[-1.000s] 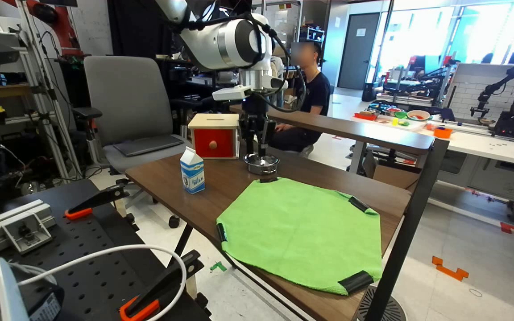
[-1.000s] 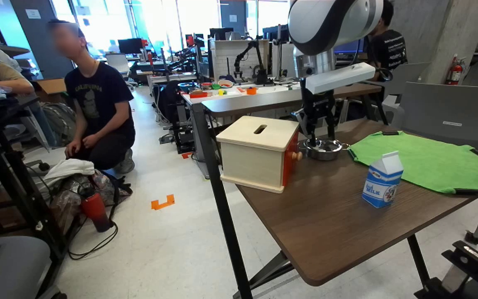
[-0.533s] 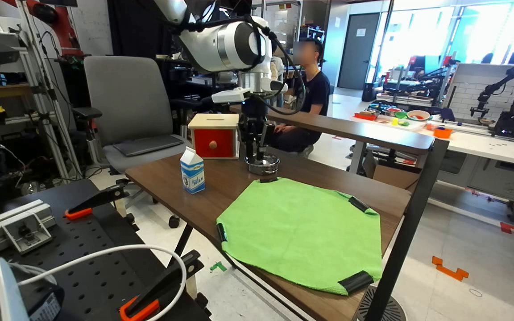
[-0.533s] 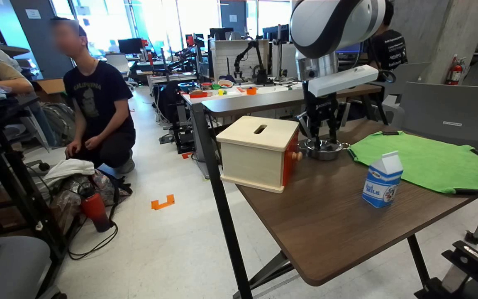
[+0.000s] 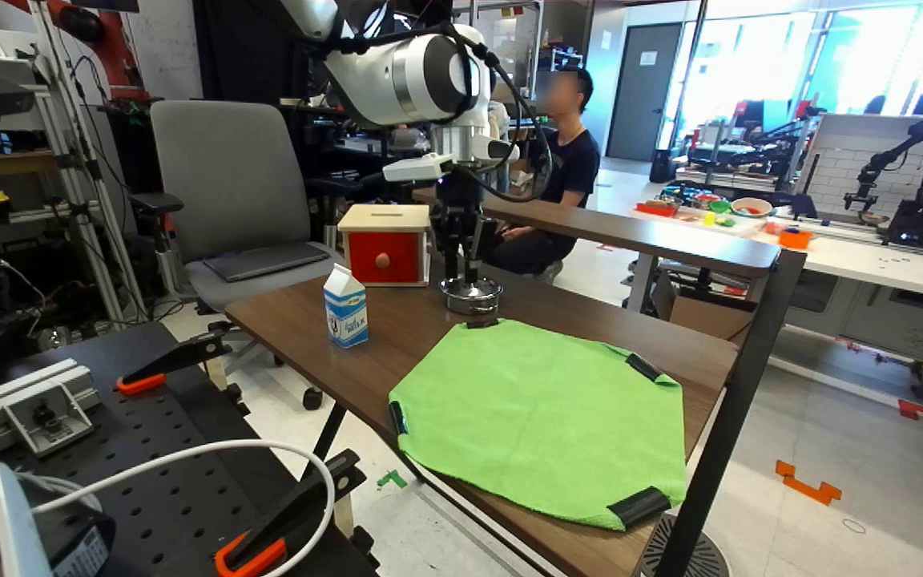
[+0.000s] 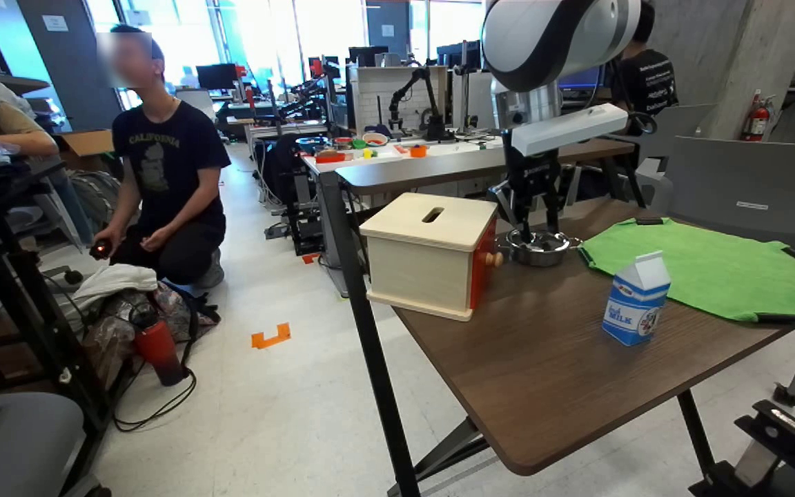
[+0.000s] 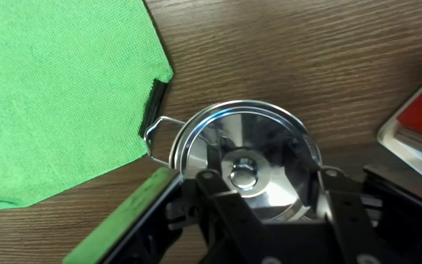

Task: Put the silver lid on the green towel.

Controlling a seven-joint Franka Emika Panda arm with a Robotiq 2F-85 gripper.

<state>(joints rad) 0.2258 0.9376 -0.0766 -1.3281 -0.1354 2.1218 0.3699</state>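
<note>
The silver lid (image 7: 243,178) is round and shiny with a central knob. It sits on the small silver pot (image 7: 249,103), which stands on the table in both exterior views (image 5: 473,305) (image 6: 540,259). My gripper (image 7: 258,167) is open above the lid, a finger on each side of the knob, apart from it. In both exterior views the gripper (image 5: 461,276) (image 6: 540,231) points down with its fingertips at the pot's rim; whether they touch the lid is unclear. The green towel (image 5: 538,417) lies flat beside the pot; it also shows in the wrist view (image 7: 60,91).
A wooden box with a red drawer (image 5: 385,258) stands close to the pot. A blue and white milk carton (image 6: 637,299) stands near the table's edge. Black clips (image 7: 154,104) sit at the towel's edges. A raised shelf (image 5: 630,231) runs behind the table.
My gripper has dipped slightly, then risen a little, staying open over the lid. The lid and towel have not moved. The kneeling person now lifts a small device.
</note>
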